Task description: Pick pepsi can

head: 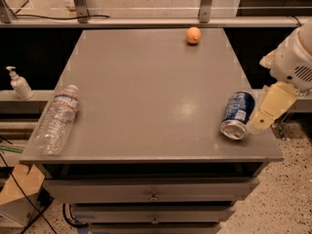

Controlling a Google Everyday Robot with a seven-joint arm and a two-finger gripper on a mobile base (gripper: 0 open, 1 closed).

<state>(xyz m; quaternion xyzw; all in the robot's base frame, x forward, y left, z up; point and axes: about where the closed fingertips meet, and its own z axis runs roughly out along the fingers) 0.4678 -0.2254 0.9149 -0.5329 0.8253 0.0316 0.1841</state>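
Note:
The pepsi can (237, 114), dark blue with white markings and a silver end, lies on its side near the right front corner of the grey table (146, 96), its silver end facing the front. My gripper (261, 121), cream coloured under a white wrist, is just right of the can at the table's right edge, close to or touching the can's side. It holds nothing that I can see.
A clear plastic water bottle (55, 119) lies on its side at the table's left front edge. An orange (193, 35) sits at the back right. A white pump bottle (19, 83) stands on a ledge to the left. Drawers (153, 191) lie below the tabletop.

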